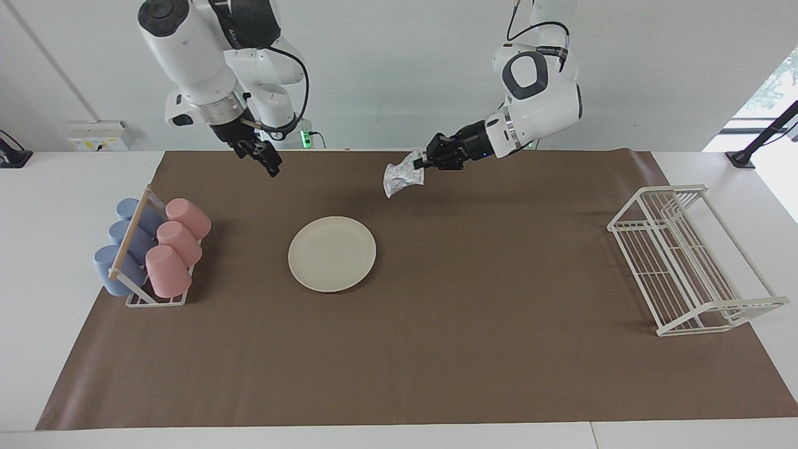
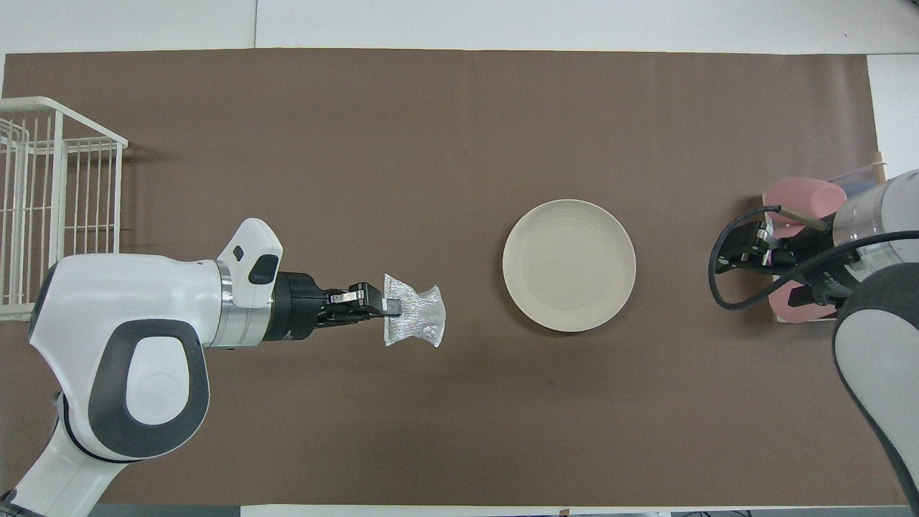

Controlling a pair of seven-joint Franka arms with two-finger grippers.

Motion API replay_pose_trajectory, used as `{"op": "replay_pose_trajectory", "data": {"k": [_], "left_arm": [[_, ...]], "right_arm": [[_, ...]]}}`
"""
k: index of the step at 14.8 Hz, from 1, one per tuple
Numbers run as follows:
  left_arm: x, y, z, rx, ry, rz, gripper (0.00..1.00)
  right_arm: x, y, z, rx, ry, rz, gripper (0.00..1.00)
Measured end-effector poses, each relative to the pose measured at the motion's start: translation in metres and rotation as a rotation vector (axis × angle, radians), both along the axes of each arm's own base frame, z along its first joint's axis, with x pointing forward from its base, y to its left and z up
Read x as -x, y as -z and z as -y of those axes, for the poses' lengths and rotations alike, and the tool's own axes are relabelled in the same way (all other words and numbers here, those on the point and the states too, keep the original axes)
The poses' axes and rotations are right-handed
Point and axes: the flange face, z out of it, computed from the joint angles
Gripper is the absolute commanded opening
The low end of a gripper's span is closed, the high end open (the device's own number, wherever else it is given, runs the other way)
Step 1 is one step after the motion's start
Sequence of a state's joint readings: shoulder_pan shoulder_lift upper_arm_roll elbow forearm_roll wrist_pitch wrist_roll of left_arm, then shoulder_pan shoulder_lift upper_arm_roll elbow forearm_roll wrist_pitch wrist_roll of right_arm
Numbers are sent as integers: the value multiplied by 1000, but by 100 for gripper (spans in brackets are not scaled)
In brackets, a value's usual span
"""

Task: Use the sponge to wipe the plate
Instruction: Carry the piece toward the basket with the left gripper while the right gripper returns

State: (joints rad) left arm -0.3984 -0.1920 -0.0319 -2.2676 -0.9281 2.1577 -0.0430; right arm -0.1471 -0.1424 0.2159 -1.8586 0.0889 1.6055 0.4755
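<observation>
Facing view: we see the left gripper (image 1: 419, 163) pinching the sponge (image 1: 402, 178) above the mat (image 1: 474, 312), short of the plate (image 1: 332, 254); the right gripper (image 1: 265, 157) waits, grip unclear

The left arm reaches in low and nearly level, its wrist turned sideways, and the left gripper (image 1: 419, 163) (image 2: 391, 306) has its fingers (image 2: 359, 294) pinched tight on the sponge (image 1: 402, 178) (image 2: 414, 321), which hangs from their tips clear of the desk. The right arm waits, bent at the elbow, with the right gripper (image 1: 272, 164) (image 2: 747, 248) raised and pointing down.
</observation>
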Motion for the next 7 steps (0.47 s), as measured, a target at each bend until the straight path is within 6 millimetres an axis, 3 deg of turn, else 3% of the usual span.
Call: {"op": "replay_pose_trajectory", "data": {"k": [3, 7], "left_arm": [[-9, -6, -9, -184, -14, 12, 0], [-22, -15, -13, -420, 27, -1, 0]], "right_arm": [[1, -1, -6, 11, -154, 13, 100], [0, -2, 3, -2, -333, 20, 100]]}}
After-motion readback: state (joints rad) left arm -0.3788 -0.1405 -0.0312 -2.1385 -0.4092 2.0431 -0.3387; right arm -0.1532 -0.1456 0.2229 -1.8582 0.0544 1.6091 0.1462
